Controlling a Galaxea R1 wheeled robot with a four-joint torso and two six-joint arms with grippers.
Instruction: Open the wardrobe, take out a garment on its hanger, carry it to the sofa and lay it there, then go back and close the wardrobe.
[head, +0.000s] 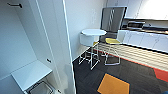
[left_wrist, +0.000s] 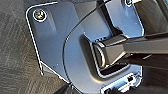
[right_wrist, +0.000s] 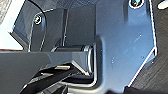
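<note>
The wardrobe (head: 22, 45) stands open at the left of the head view, close in front of me. Its inside is plain white. A black hook (head: 15, 5) high on its back wall is bare. A white shelf (head: 31, 73) runs across the lower part, with a small black fitting (head: 48, 60) on the side wall above it. The open door's edge (head: 67, 50) rises just right of the opening. Both wrist views look past the robot's own dark plate onto dark carpet.
A round white table (head: 93, 32) with yellow-seated stools (head: 112, 41) stands ahead to the right. Behind them run white kitchen cabinets (head: 145, 40). The floor is dark carpet with an orange patch (head: 113, 85). A grey wire-like frame (head: 41, 88) sits below the shelf.
</note>
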